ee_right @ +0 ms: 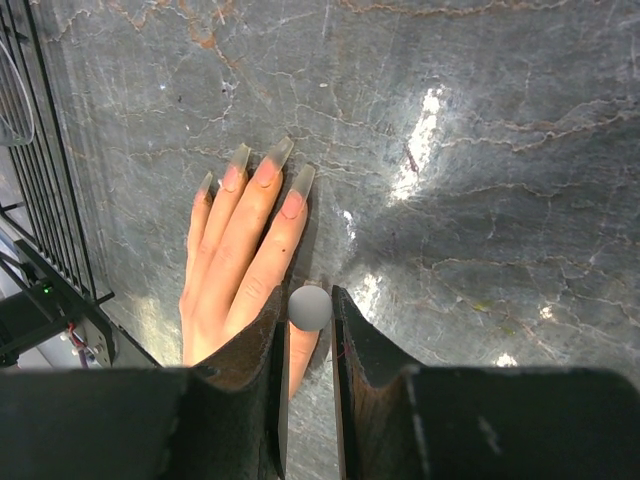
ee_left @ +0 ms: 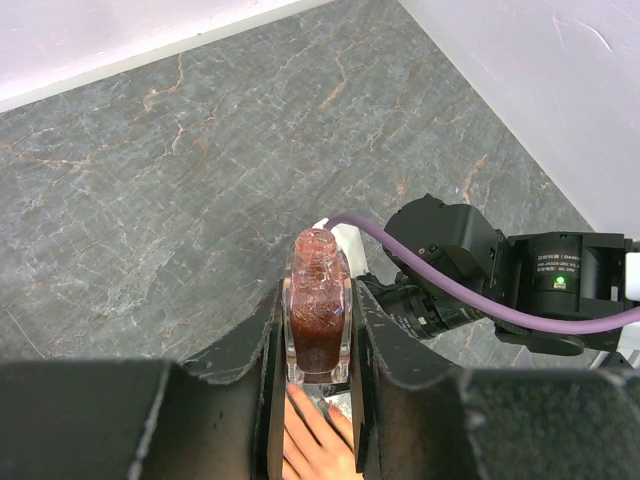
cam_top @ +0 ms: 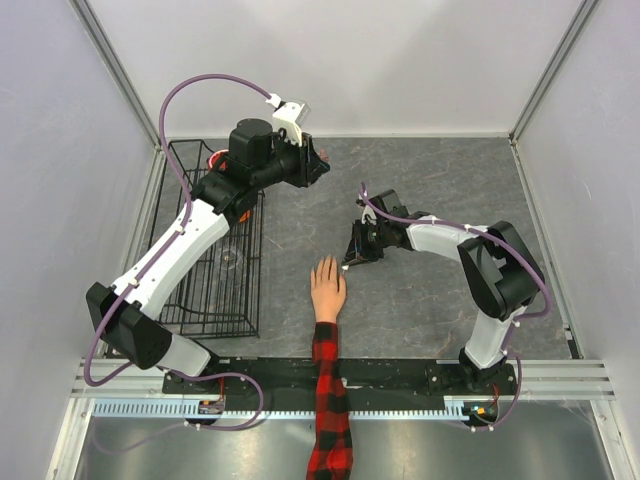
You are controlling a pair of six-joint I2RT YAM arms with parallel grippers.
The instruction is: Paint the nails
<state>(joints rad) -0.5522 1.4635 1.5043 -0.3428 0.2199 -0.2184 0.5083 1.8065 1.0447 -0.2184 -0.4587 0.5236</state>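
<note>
The peach mannequin hand (cam_top: 327, 288) lies palm down mid-table, its red-and-black plaid sleeve (cam_top: 328, 400) reaching over the near edge. In the right wrist view the hand (ee_right: 235, 260) shows long nails (ee_right: 299, 186) with pinkish beds and greyish tips. My right gripper (ee_right: 308, 305) is shut on a round grey brush cap (ee_right: 310, 308) just above the thumb; it sits right of the fingertips in the top view (cam_top: 358, 250). My left gripper (ee_left: 320, 310) is shut on an open bottle of dark red glitter polish (ee_left: 318, 300), held high above the table (cam_top: 318, 160).
A black wire basket (cam_top: 215, 240) stands at the left, and its edge shows in the right wrist view (ee_right: 35, 150). The right arm (ee_left: 480, 270) lies below the bottle. White walls close the back and both sides.
</note>
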